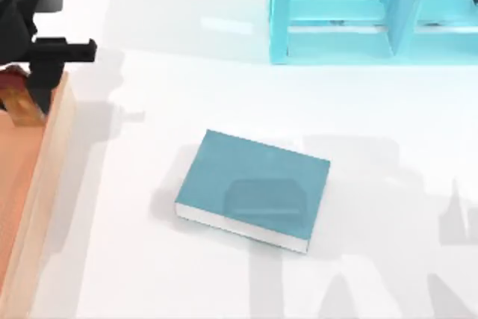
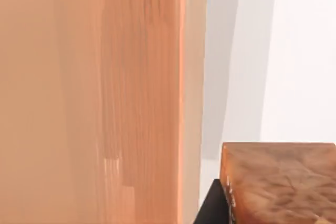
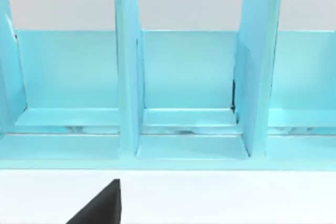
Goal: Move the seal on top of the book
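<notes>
Book: the thick rectangular book with a plain teal-blue cover and white page edges [image 1: 256,187] lies flat on the white table [image 1: 149,259], nearest the front edge, about midway across and turned a little askew. Nothing rests on its cover.

Tray: the large orange-brown wooden tray [image 1: 26,207] runs along the left side of the table, well apart from the book. In the left wrist view its grained raised rim [image 2: 142,93] stands close before the camera, with the white table [image 2: 294,51] beyond it.

Seal: the small red-orange stamp block with faint yellowish marks [image 1: 21,102] sits over the far part of the tray at the left edge, well apart from the book. In the left wrist view its mottled reddish-brown body [image 2: 281,182] shows very near the camera, just beside the tray rim.

Left gripper: the black left gripper [image 1: 33,95] is over the far end of the tray, right at the seal. A dark finger [image 2: 212,205] touches the seal's side, but whether the fingers are clamped on it I cannot tell.

Right gripper: whether its fingers are apart or together I cannot tell. A black corner of a finger [image 3: 102,205] shows in the right wrist view, above the white table.

Shelf: the light turquoise shelf unit with upright dividers [image 1: 366,9] stands farthest back, on the right half of the table. The right wrist camera faces its open compartments [image 3: 186,93].
</notes>
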